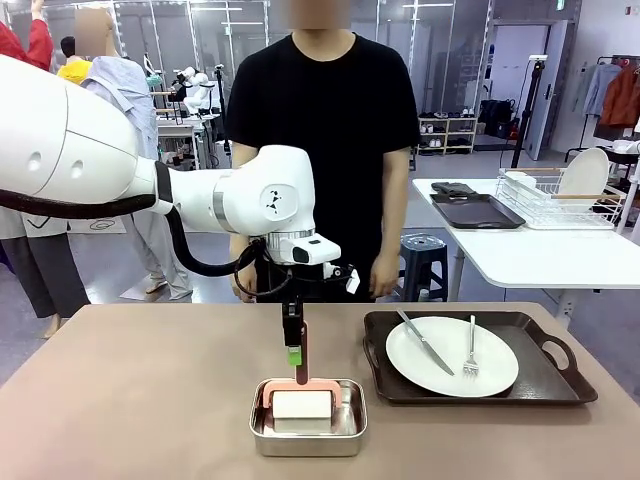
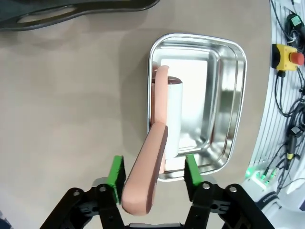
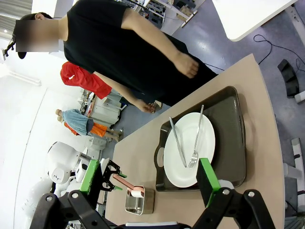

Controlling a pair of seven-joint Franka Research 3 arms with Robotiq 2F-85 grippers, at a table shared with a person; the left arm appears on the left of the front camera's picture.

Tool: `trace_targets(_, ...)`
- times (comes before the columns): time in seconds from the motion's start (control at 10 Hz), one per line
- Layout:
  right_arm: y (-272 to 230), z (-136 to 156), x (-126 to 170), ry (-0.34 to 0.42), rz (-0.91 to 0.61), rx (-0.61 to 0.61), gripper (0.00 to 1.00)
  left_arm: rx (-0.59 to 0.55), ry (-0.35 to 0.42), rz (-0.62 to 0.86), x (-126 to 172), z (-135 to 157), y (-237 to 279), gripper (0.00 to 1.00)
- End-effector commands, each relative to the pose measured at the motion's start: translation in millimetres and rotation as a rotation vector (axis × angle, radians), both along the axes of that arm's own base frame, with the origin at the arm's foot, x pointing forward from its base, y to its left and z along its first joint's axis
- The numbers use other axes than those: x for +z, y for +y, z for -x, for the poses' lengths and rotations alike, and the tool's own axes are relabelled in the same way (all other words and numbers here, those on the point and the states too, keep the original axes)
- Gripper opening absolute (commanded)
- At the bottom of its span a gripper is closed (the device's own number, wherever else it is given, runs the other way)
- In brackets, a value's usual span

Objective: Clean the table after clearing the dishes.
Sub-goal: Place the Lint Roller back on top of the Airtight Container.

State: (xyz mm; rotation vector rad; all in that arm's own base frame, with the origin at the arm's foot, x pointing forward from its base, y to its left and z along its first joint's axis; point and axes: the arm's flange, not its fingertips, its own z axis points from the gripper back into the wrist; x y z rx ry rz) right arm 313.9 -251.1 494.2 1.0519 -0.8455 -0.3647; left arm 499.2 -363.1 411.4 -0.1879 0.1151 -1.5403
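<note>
Left fingers (image 2: 116, 172) apart, flanking pink handle (image 2: 144, 183) in pan (image 2: 237, 95). Right fingers (image 3: 208, 177) apart, empty. Tray (image 1: 380, 352) with plate (image 1: 495, 358) beside pan.

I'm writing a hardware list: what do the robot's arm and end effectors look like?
The left arm is white with rounded joints, a silver ring and a black cable looping underneath. The left end effector and right end effector are black with green pads.

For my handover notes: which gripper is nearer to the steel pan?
Left. The left gripper hangs just above the pan, open around the pink handle; the right gripper is far off on the tray's side.
</note>
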Motion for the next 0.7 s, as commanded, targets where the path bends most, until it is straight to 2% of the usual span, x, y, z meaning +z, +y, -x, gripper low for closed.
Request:
trace_targets(0.0,0,2,2,-0.017,-0.004,0.004,1.0,0.01,-0.043,0.01,5,6,5,1.0)
trace_targets(0.3,0,2,2,-0.017,-0.004,0.004,1.0,0.017,-0.064,0.023,7,9,7,1.0)
trace_targets(0.4,0,2,2,-0.017,-0.004,0.004,1.0,0.051,-0.081,0.027,8,11,10,1.0)
trace_targets(0.5,0,2,2,-0.017,-0.004,0.004,1.0,0.002,-0.028,0.015,8,-1,-1,1.0)
trace_targets(0.6,0,2,2,-0.017,-0.004,0.004,1.0,0.002,-0.028,0.015,8,-1,-1,1.0)
